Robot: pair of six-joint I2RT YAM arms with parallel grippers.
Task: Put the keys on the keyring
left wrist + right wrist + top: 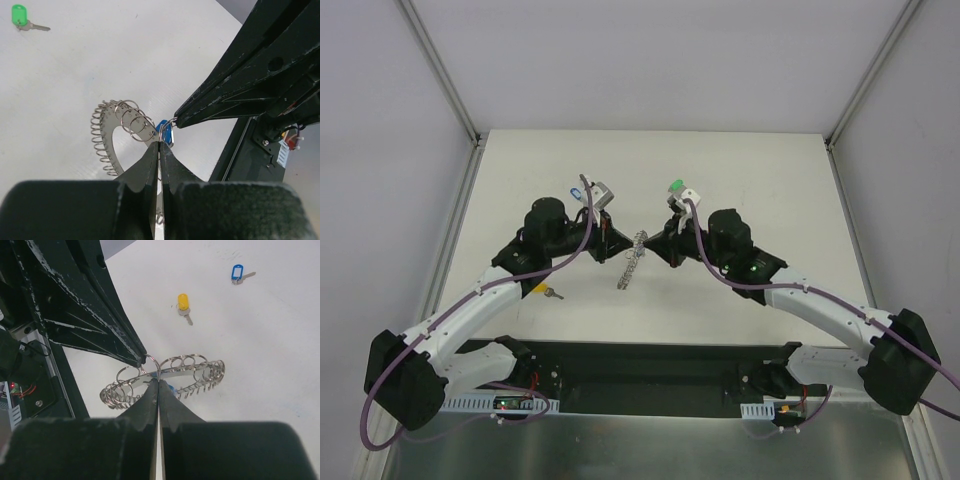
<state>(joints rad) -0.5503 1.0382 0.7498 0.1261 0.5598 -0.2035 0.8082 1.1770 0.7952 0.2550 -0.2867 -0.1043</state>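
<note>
The keyring [629, 265], a silver ring edged with wire loops, hangs between my two grippers at the table's middle. My left gripper [619, 246] is shut, its tips [160, 145] pinching a thin wire loop of the keyring [106, 131]. My right gripper [649, 243] is shut too, its tips [158, 381] on the same raised loop of the keyring [192, 371]. The solid-blue key [166, 133] sits right at both tips against that loop; only a sliver of it [170, 388] shows in the right wrist view. I cannot tell whether it is threaded on.
A green key [674, 186] lies behind the right gripper and also shows in the left wrist view [21, 15]. A pale blue key [577, 192] lies behind the left gripper and shows in the right wrist view [237, 272]. A yellow key [183, 302] lies near the left arm [542, 290].
</note>
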